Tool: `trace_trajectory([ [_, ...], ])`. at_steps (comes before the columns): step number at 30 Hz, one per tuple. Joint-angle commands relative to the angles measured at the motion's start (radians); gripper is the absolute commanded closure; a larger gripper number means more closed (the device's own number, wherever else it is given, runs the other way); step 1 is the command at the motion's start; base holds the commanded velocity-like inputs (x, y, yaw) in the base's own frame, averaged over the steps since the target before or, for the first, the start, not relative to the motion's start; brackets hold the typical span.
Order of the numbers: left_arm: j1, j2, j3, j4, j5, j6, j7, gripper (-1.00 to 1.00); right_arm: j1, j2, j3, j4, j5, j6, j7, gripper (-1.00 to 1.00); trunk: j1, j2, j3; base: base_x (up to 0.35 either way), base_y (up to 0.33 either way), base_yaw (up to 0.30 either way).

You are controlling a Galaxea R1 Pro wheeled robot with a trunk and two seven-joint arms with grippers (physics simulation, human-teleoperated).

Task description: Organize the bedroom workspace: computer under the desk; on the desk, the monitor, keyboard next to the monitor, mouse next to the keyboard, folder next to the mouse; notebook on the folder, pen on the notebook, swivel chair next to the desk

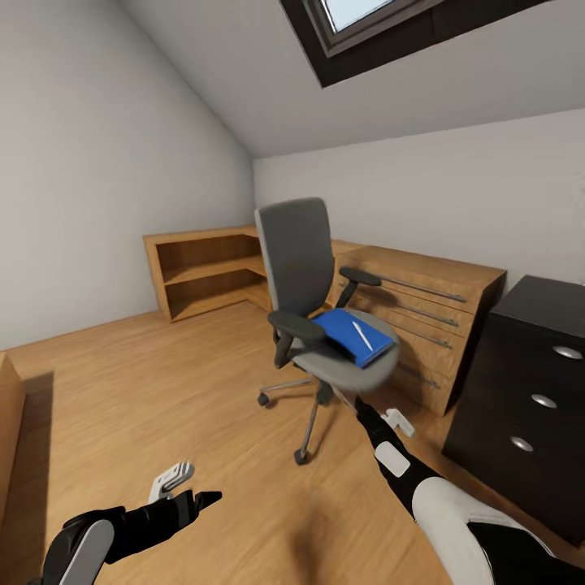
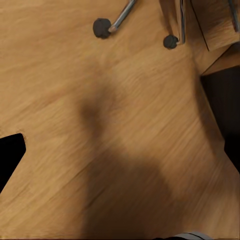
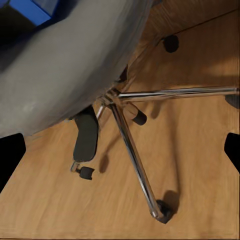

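**Right arm reaching toward chair, folder on the seat**

Bedroom, sloped grey walls, skylight [image 1: 382, 20] at the top, wood floor [image 1: 162, 390]. One wooden dresser [image 1: 435, 313] on the far right wall, one low wooden shelf unit [image 1: 203, 272] in the far left corner. One black drawer unit [image 1: 528, 390] of the worktop at right, three round silver knobs showing.

One swivel chair [image 1: 305, 268] in the middle, turned partly away from the worktop. One blue folder [image 1: 353, 335] lies flat on the seat, one thin white pen [image 1: 362, 334] on top of it. Notebook not made out.

Right claw [image 1: 396, 420] sits low, near the front edge of the seat, just below the folder. Left claw [image 1: 172, 480] hangs low at near left, over bare floor. Cannot tell for either claw whether the fingers are open or closed.

Risks, as I judge them: the chair is on castors, so a nudge from the right arm could roll or spin it away. The pen is loose on the folder; tilting the folder on pickup would likely send it to the floor. The folder is thin and flat, so a grip at the edge may slip.
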Motion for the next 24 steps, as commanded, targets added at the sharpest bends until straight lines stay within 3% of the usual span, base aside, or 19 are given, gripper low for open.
trace_trajectory([
  [1, -0.001, 0.000, 0.001, 0.000, -0.002, 0.004, -0.003, -1.00, -0.001, 0.001, -0.008, 0.002, -0.006, -0.003, 0.010, -1.00, -0.001, 0.000, -0.001, -0.332, 0.000, 0.000],
  [7, -0.001, 0.000, 0.001, 0.000, -0.002, 0.004, -0.003, -1.00, -0.001, 0.001, -0.008, 0.002, -0.005, -0.003, 0.010, -1.00, -0.001, 0.000, -0.001, -0.283, 0.000, 0.000],
  [11, -0.001, 0.000, 0.001, 0.000, -0.002, 0.004, -0.003, -1.00, -0.001, 0.002, -0.008, 0.003, -0.004, -0.004, 0.010, -1.00, -0.001, 0.000, -0.001, -0.049, 0.000, -0.045],
  [15, -0.001, 0.000, 0.000, 0.000, -0.004, 0.004, -0.001, -1.00, -0.001, 0.001, -0.008, 0.005, -0.003, -0.004, 0.010, -1.00, -0.003, 0.000, 0.015, -0.001, 0.000, -0.215],
  [20, -0.001, -0.002, -0.001, 0.003, -0.006, 0.003, 0.002, -1.00, -0.001, 0.003, -0.007, 0.008, 0.002, -0.012, 0.010, -1.00, -0.022, 0.035, 0.030, 0.000, 0.000, -0.054],
  [22, -0.001, -0.002, -0.006, 0.031, -0.037, -0.016, 0.004, -1.00, -0.001, 0.004, -0.006, 0.030, 0.033, -0.050, 0.010, -1.00, -0.029, 0.049, 0.036, 0.000, 0.000, -0.010],
  [23, -0.001, -0.002, -0.007, 0.065, -0.061, -0.041, 0.004, -1.00, 0.000, 0.005, -0.006, 0.062, 0.074, -0.094, 0.010, -1.00, -0.033, 0.056, 0.040, 0.000, 0.000, -0.003],
  [24, -0.001, -0.001, -0.006, 0.135, -0.082, -0.086, 0.003, -1.00, 0.000, 0.006, -0.006, 0.129, 0.145, -0.172, 0.010, -1.00, -0.037, 0.063, 0.043, 0.000, 0.000, -0.001],
])
